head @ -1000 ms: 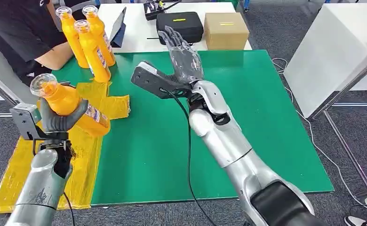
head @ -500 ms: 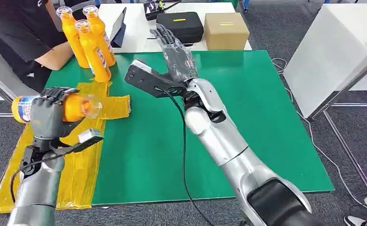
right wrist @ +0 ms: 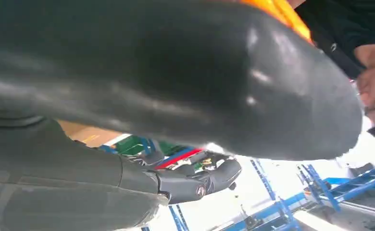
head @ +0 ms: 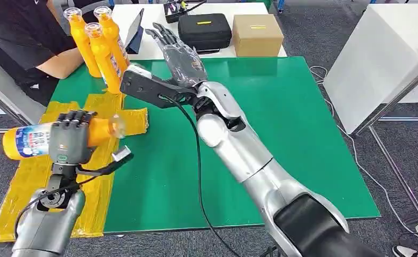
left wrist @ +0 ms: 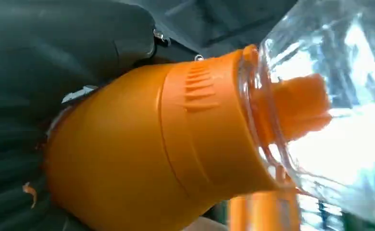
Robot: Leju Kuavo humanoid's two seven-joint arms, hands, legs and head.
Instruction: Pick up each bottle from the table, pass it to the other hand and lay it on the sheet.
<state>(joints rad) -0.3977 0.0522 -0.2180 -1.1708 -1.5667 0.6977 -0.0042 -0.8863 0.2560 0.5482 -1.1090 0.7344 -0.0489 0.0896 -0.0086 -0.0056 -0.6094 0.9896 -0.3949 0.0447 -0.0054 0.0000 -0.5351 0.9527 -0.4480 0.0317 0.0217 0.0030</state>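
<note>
Head view, left robot hand: fingers wrapped around the middle of one orange bottle, held on its side above the yellow sheet; clear cap end points toward the right robot hand, labelled base points away. It lies level, probably so it can go down flat.
Head view, right robot hand: raised over the green counter, well apart from the held bottle, fingers straight and spread, holding nothing. It seems to sit out of the way while the left one works.
Head view, standing bottles: three orange bottles upright in a tight cluster, just beyond the left robot hand and about as near to the right one, most likely waiting their turn.
Head view, count: four orange bottles in all, one held, three standing; one yellow sheet.
Head view, surroundings: a person in a black top sits beside the standing bottles; a black case and a cardboard box rest beyond the right robot hand, one of each.
Left wrist view: the held bottle's orange shoulder and clear cap crowd the picture, dark fingers pressed against it.
Right wrist view: a thick dark part of the right robot hand lies close and blurred; I cannot tell the finger spread here.
Judged step: the bottle looks ready to be lowered onto the sheet.
</note>
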